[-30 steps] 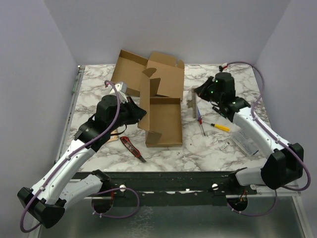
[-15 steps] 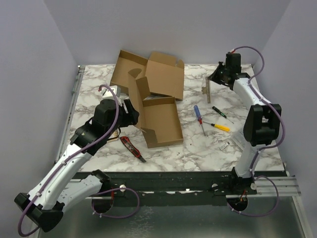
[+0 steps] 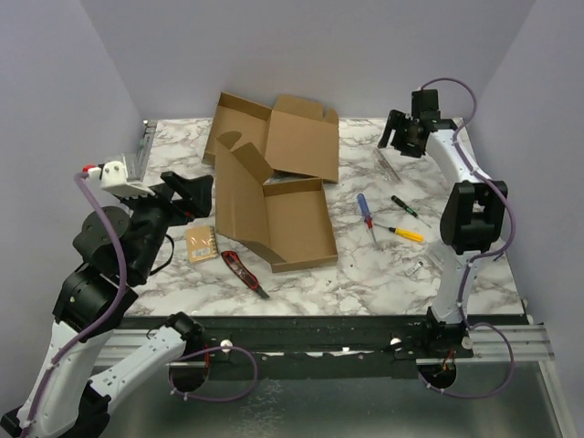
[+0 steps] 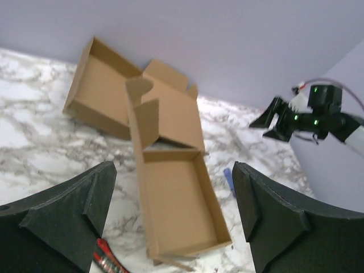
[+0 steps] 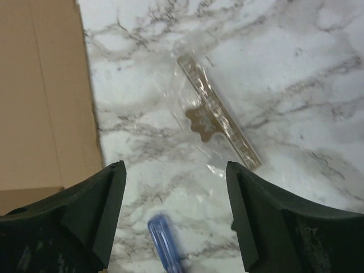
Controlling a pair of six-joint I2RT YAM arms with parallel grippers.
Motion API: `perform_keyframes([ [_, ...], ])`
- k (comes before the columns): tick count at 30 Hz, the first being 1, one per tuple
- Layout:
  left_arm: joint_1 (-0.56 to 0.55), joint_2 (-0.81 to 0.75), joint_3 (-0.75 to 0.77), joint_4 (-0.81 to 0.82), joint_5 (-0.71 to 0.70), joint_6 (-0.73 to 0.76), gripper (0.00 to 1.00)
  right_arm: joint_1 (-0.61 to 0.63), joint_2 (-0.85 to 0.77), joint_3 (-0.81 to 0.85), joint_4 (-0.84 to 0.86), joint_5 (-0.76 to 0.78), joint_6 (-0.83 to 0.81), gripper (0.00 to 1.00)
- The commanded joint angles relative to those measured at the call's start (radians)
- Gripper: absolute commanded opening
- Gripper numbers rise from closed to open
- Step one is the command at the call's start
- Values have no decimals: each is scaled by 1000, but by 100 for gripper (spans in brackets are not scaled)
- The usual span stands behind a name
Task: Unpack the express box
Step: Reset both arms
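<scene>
The marble table (image 3: pixel 365 274) carries the express box (image 3: pixel 290 217), flaps open, from mid-surface to the far edge. The left gripper (image 4: pixel 174 170) hangs wide and empty near the left edge. The right gripper (image 5: pixel 174 168), also wide, hovers over a clear bag (image 5: pixel 219 122) near the far right corner

Right wrist: screwdriver (image 5: pixel 165 244) between the fingers, cut off at bottom edge; box (image 5: pixel 42 85) cut at left. Left wrist: knife (image 4: pixel 105 259) by left finger, cut off. Small part (image 3: pixel 415 267) unidentifiable.
</scene>
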Motion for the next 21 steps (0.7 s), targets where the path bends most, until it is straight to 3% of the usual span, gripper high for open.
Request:
perform_keyframes([
  [1,3,7,56,89,-3,76,90,23,-204,-92,-80,104,-84,80],
  [4,2,7,70,150,3,101,90,61,-394,-215,-73,117,-110,84],
  [12,3,21,79,302,52,157,91,82,-961,-527,19,-58,-100,100],
  [21,2,45,91,366,95,151,91,82,-1327,-489,9,-27,-80,100],
])
